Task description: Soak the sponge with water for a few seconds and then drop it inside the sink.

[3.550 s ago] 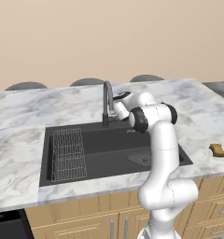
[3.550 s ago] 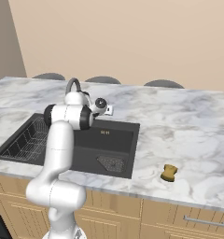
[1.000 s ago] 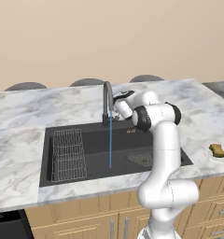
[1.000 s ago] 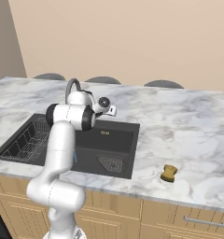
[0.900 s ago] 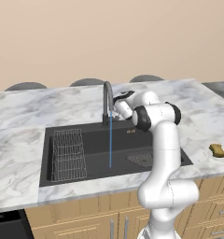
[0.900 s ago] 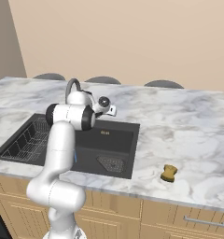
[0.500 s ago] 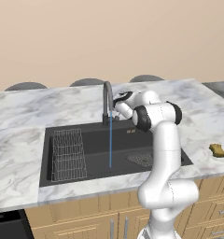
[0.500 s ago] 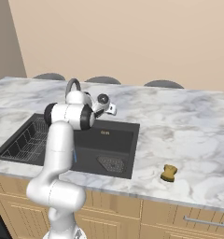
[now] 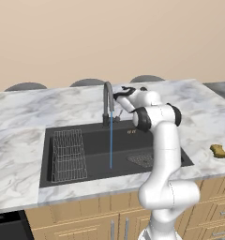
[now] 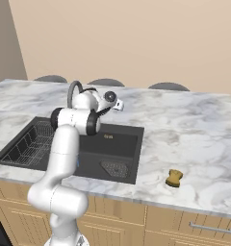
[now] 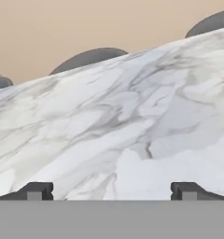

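Meanwhile the sponge (image 9: 218, 150) lay on the marble countertop (image 9: 20, 117), well apart from the gripper (image 11: 112, 190) and far to the arm's right, beyond the right rim of the sink (image 9: 93, 138). In the right base view the same sponge (image 10: 173, 178) sat near the counter's front edge. The gripper (image 9: 120, 95) was up beside the head of the dark faucet (image 9: 107, 101), above the back of the basin, and held nothing. In the hand view its 2 fingertips (image 11: 37, 191) stood wide apart at the bottom corners, with bare marble between them. No brand, label or writing could be read anywhere. The left base view showed the water (image 9: 111, 140) as a thin blue stream falling from the faucet into the sink beside the wire rack (image 9: 69, 155). The right base view showed the grey mesh drain (image 10: 116, 168) more plainly, while the arm stood in front of the stream.
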{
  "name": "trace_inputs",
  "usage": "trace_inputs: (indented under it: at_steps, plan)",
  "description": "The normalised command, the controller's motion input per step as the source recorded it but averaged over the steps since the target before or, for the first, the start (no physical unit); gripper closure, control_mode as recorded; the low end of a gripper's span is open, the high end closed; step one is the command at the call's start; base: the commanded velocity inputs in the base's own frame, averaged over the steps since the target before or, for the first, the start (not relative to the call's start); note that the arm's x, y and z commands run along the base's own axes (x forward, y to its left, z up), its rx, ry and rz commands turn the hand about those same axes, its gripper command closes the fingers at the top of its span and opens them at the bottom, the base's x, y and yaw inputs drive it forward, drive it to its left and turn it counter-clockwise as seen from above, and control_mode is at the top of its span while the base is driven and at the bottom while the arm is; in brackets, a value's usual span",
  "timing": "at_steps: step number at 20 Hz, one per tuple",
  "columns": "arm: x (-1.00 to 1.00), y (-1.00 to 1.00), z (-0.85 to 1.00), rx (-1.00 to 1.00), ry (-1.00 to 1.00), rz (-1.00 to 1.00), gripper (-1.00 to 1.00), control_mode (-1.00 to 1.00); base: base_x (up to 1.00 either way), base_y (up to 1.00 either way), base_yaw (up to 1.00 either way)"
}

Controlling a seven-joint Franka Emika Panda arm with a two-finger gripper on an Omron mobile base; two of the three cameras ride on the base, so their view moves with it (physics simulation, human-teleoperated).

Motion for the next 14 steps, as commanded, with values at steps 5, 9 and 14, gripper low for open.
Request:
trace_inputs:
  at_steps: [5, 9, 14]
  plan:
    - [-0.09, -0.49, 0.45, 0.03, 0.11, 0.0, -1.0, -1.0, 0.0, 0.0, 0.0]
    - [-0.17, -0.67, 0.75, 0.0, 0.27, 0.0, -1.0, -1.0, 0.0, 0.0, 0.0]
    - [-0.13, -0.73, 0.92, 0.0, 0.3, 0.0, -1.0, -1.0, 0.0, 0.0, 0.0]
